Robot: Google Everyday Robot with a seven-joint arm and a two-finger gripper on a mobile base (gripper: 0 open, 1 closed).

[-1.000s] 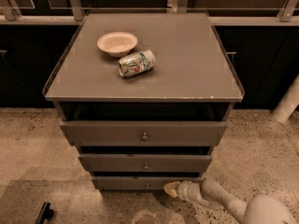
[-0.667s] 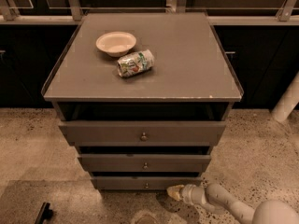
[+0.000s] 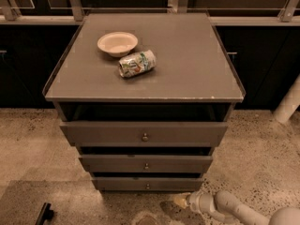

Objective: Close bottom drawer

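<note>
Gripper (image 3: 180, 199) low over the speckled floor (image 3: 262, 158), pale tip aimed left, just below and right of the bottom drawer (image 3: 122, 184), near its front panel yet seemingly apart; open or shut, impossible to tell. Behind it, reaching in almost level from the lower right corner, a smooth off-white tubular arm (image 3: 234, 211) with rounded joints. Above, lowest of three flat grey-brown fronts with small round metal knobs, dark gap over each; on the matte cabinet top (image 3: 197, 64), a shallow cream bowl (image 3: 117, 43) beside a can (image 3: 136, 63) lying on its side.
</note>
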